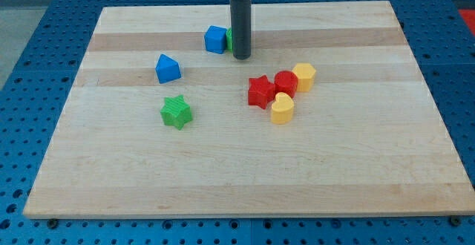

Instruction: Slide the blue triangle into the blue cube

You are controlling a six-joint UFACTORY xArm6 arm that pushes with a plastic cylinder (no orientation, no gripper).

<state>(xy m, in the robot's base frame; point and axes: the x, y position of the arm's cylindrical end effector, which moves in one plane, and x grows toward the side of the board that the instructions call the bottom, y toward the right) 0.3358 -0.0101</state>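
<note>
My tip (241, 55) sits just right of the blue cube (215, 39) — no claw here, just a bare rod. The push hasn't begun, I judge — next, get behind the blue triangle (168, 68), below-left of the cube.

Pale wooden board (245, 178); blue cube (215, 38), blue triangle (168, 68), green star (176, 112), red star (260, 91), red cylinder (286, 82), 2 yellow blocks (282, 108)
</note>
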